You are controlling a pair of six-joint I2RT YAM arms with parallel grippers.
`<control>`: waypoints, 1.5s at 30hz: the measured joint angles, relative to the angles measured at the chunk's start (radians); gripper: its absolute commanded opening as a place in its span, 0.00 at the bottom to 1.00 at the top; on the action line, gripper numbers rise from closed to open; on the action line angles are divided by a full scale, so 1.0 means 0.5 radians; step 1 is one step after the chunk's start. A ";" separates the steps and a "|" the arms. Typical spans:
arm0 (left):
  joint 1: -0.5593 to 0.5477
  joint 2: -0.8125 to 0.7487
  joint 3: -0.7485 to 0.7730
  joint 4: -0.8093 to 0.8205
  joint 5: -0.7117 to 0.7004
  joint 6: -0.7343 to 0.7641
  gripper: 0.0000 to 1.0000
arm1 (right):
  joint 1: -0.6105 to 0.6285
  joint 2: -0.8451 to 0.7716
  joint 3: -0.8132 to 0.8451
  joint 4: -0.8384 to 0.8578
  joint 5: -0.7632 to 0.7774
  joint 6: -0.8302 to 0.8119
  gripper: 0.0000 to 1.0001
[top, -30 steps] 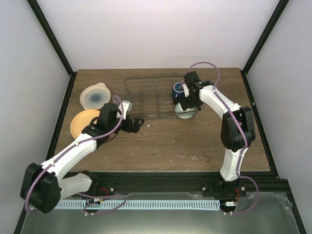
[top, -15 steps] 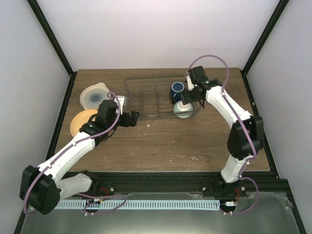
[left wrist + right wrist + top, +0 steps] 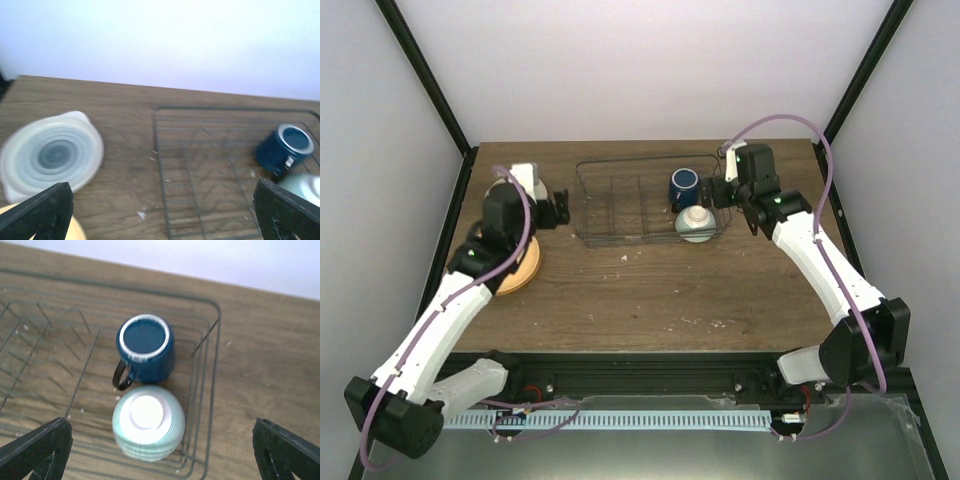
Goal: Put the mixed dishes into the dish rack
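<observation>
At the 9 o'clock side of the brown wooden table (image 3: pixel 650 300), the round orange plate (image 3: pixel 523 272) is lying flat, half hidden under the left arm. Just beyond it, the left gripper (image 3: pixel 559 210) is hovering with its fingers spread wide and nothing between them. Its camera is showing the round cream plate with blue-grey centre rings (image 3: pixel 50 155) lying flat on the wood, at 9 o'clock of the rectangular dark wire dish rack (image 3: pixel 620 205) and apart from it.

In the rack's 3 o'clock end, the small mint-green bowl (image 3: pixel 148 423) is sitting upside down. The dark blue mug (image 3: pixel 146 350) is sitting just at its 12 o'clock; whether they are touching cannot be told. The right gripper (image 3: pixel 718 190) is hanging by this end, fingers wide apart, holding nothing.
</observation>
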 measured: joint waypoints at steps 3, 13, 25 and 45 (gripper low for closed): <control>0.211 0.156 0.279 -0.148 -0.011 0.040 1.00 | 0.002 -0.075 -0.214 0.052 -0.075 0.022 1.00; 1.044 0.750 0.612 -0.436 0.165 0.118 0.96 | 0.002 -0.464 -0.581 0.140 -0.256 0.038 1.00; 1.145 1.003 0.569 -0.625 0.058 0.188 0.94 | 0.003 -0.499 -0.813 0.271 -0.513 0.128 0.89; 1.167 0.834 0.034 -0.671 0.143 0.145 0.87 | 0.053 -0.314 -0.877 0.404 -0.663 0.180 0.83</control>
